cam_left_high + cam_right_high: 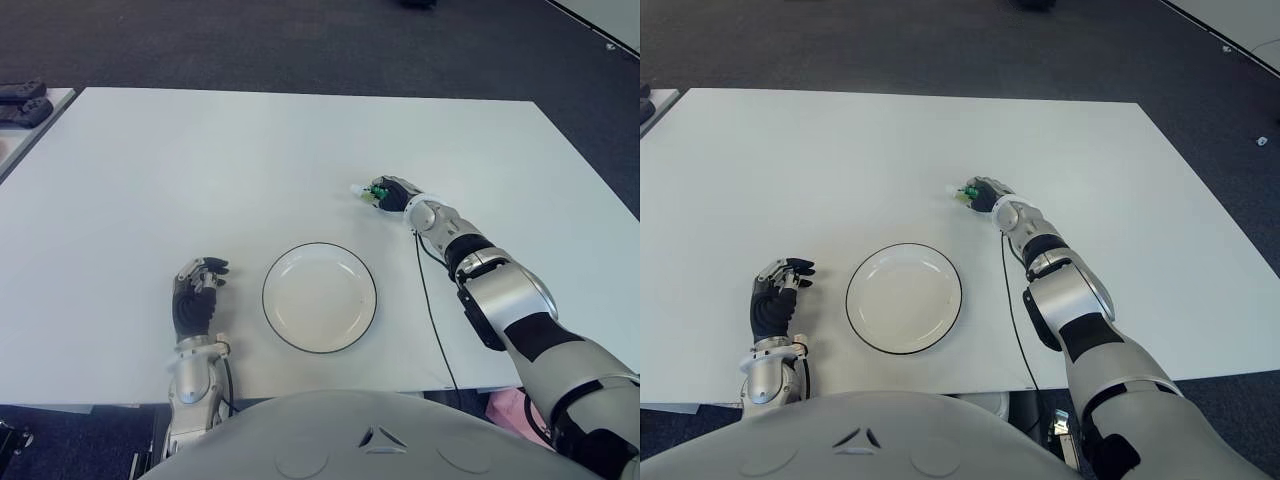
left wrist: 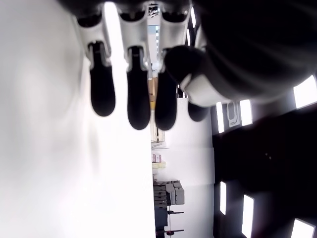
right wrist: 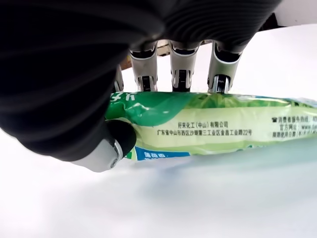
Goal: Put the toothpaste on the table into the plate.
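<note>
The right hand (image 1: 392, 193) is stretched out across the tabletop (image 1: 200, 170), its fingers (image 3: 181, 69) curled over the far side of the toothpaste (image 3: 208, 124) and the thumb pressing the near side, so the tube is pinched between them. In the right wrist view the tube lies lengthwise across the palm, low over the white surface; whether it has left the surface cannot be told. Gripping it across the middle like this probably keeps the soft tube from sagging or twisting when it is carried. In the eye views only the tube's green-and-white end shows, poking out beyond the hand toward the robot's left.

The plate (image 1: 290, 340), white with a dark rim, sits nearer the robot than the right hand and to its left, well apart from it. Nothing lies between hand and plate, so the way back looks open; the thin black cable (image 1: 428, 300) running alongside the right forearm is the one thing that might drag.

The left hand (image 1: 197, 293) shows just to the left of the plate, fingers loosely curled and holding nothing. Dark objects (image 1: 22, 103) sit on a separate surface far off to the left.
</note>
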Robot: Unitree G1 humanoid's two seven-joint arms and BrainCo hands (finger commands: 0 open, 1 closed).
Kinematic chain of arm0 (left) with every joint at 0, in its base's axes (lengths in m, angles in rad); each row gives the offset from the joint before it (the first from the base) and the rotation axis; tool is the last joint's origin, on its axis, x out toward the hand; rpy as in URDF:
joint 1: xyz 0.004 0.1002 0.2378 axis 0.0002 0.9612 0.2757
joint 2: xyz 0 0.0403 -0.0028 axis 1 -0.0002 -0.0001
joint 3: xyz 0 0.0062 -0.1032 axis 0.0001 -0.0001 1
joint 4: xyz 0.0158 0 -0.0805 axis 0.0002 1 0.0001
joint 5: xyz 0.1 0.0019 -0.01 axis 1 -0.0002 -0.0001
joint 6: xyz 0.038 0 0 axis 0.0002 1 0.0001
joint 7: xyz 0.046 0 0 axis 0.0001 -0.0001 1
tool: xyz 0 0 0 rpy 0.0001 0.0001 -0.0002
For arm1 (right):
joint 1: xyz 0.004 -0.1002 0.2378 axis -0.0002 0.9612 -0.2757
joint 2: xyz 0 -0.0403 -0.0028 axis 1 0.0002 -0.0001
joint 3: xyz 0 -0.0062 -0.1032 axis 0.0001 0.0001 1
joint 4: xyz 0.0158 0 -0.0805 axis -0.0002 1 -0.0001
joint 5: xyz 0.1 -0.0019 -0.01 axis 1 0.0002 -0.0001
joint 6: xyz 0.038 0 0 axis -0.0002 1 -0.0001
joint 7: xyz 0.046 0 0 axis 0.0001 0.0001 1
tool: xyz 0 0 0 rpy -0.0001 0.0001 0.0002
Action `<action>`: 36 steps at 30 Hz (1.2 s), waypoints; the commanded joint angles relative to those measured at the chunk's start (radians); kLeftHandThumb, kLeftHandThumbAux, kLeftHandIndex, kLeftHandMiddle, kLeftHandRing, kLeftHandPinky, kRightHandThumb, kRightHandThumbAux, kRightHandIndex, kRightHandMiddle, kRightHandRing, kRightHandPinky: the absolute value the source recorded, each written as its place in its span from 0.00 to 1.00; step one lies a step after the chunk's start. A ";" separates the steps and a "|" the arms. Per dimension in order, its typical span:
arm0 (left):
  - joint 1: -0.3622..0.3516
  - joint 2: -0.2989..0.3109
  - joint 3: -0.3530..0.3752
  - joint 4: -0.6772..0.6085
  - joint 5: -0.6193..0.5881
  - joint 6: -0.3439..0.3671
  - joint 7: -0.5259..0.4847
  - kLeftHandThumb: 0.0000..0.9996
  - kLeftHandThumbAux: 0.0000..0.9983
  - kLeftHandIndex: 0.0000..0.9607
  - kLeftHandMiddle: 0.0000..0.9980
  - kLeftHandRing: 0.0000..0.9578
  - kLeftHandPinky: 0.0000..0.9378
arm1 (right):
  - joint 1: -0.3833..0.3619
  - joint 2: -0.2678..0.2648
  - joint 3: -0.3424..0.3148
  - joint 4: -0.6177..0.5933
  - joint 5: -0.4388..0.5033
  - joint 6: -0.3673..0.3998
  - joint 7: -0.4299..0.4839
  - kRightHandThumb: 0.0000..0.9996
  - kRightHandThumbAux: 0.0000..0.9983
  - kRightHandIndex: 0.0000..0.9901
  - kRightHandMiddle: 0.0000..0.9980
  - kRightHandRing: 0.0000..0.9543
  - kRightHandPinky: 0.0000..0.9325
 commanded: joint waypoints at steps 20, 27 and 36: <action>-0.007 -0.006 0.009 0.028 0.003 0.057 0.014 0.84 0.68 0.49 0.45 0.49 0.52 | 0.039 0.023 -0.118 -0.027 0.101 -0.138 0.003 0.73 0.71 0.44 0.88 0.91 0.93; -0.014 -0.005 0.010 0.033 0.007 0.057 0.016 0.84 0.68 0.48 0.45 0.50 0.51 | 0.045 0.018 -0.130 -0.063 0.110 -0.231 -0.024 0.73 0.71 0.44 0.88 0.91 0.93; -0.016 0.001 0.009 0.034 0.006 0.055 0.008 0.84 0.68 0.49 0.45 0.49 0.51 | 0.106 -0.003 -0.130 -0.202 0.110 -0.396 -0.057 0.72 0.72 0.44 0.88 0.90 0.93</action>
